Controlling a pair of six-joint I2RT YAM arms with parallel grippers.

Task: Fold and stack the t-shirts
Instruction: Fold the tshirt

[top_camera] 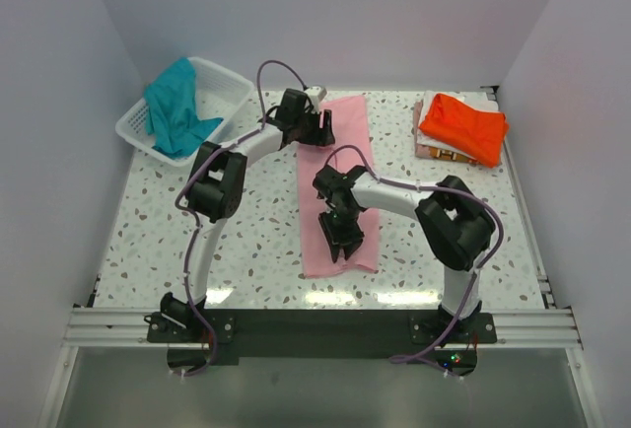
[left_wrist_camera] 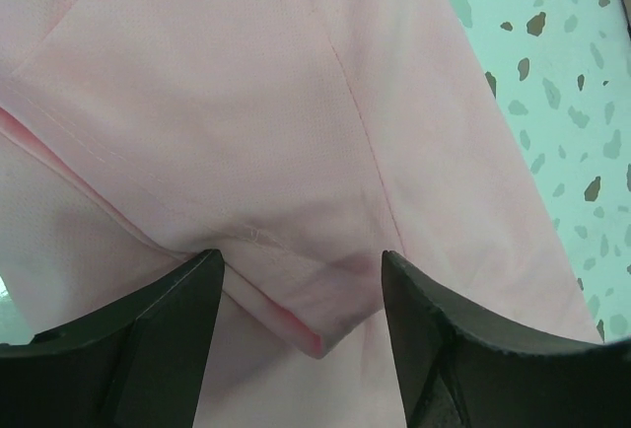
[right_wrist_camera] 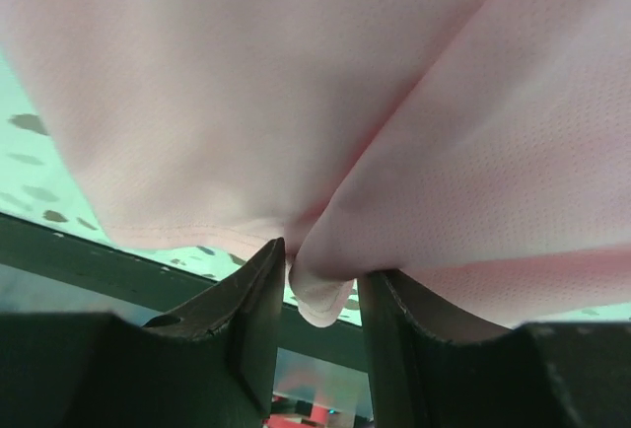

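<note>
Item: light pink t-shirt (top_camera: 350, 127), lying on the speckled table (top_camera: 246, 241) as a narrow strip between the two arms.
Long axis: ran from the far side of the table to the near edge, almost straight, with the far end near the back wall and the near end just short of the arm bases.
Heading: neither wrist view nor the top view showed clearly which end carried the collar; cannot tell.
Left gripper (left_wrist_camera: 301, 260): sat at the far end of the strip, on its left corner. Its jaws stood wide apart with a folded hem of pink cloth lying between them, not pinched.
Right gripper (right_wrist_camera: 317, 270): sat over the near part of the strip. Its jaws were drawn nearly together, with a small tuck of pink cloth nipped between the fingertips.
Key relation: each arm held station at one end of the long axis, with the cloth directly under both; the right arm was nearer the near hem, the left arm nearer the far end.
Step, as judged: an end-over-end fold along that axis. It would likely need the left jaws to close on the far corner first, or the gripped near end to travel away from the bases.
Bright orange t-shirt (top_camera: 463, 124): folded, at the far right of the table, well apart from the strip.
Teal t-shirt (top_camera: 175, 112): unfolded, heaped in the white lattice basket (top_camera: 233, 81) at the far left.
</note>
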